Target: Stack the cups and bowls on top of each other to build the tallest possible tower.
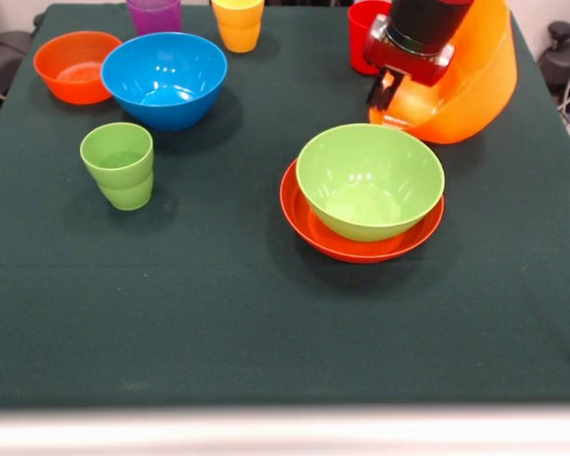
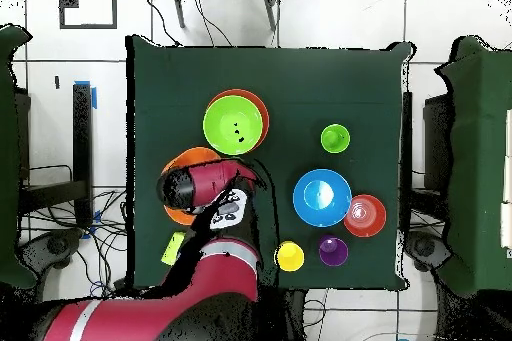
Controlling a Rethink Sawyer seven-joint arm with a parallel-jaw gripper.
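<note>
2 bowls are nested so far: the green bowl [image 1: 370, 180] sits inside the wide red-orange bowl [image 1: 361, 237] near the middle of the table [image 1: 218, 323]. The pincer [image 1: 385, 92] holds the large orange-yellow bowl [image 1: 461, 85] tilted on its side just behind that pair, pinching its rim as far as I can judge. Still loose are the blue bowl [image 1: 163, 80] and the small orange bowl [image 1: 76, 66], touching at the far left, the light green cup, and the purple cup [image 1: 154, 14], yellow cup [image 1: 237, 24] and red cup [image 1: 363, 36] along the far edge. Most of the tower remains unbuilt.
</note>
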